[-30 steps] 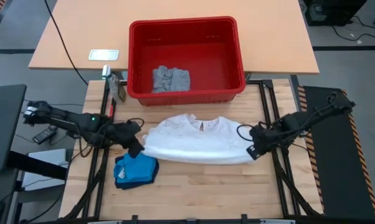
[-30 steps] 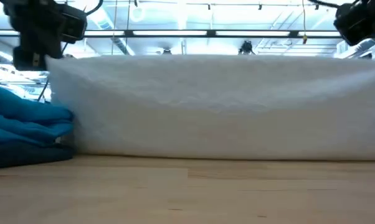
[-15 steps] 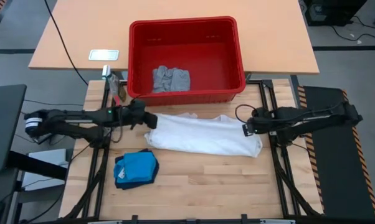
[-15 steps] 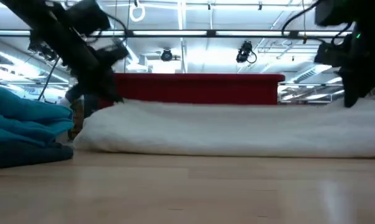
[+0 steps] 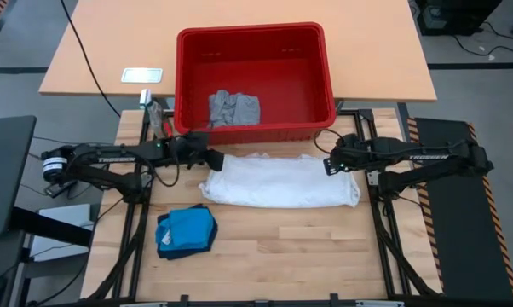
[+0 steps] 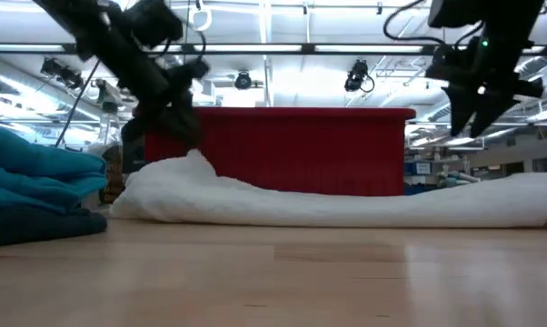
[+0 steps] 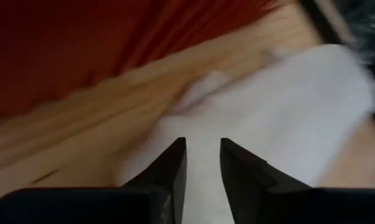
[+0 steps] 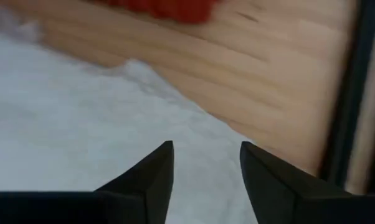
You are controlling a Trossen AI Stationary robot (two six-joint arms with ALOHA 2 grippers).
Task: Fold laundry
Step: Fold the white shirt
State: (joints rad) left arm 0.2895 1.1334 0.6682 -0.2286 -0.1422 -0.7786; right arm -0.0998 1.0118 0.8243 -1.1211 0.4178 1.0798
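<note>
Two parted hands, seemingly above white garment (image 5: 280,181)

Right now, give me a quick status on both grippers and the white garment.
Left gripper and right gripper open, above the ends of the white garment. Garment folded flat on table, released. Red basket just behind it.

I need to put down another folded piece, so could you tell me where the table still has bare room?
Bare wood lies along the near edge, right of the blue garment and in front of the white shirt. It is crowded between the shirt and the red basket, where both tools work.
</note>
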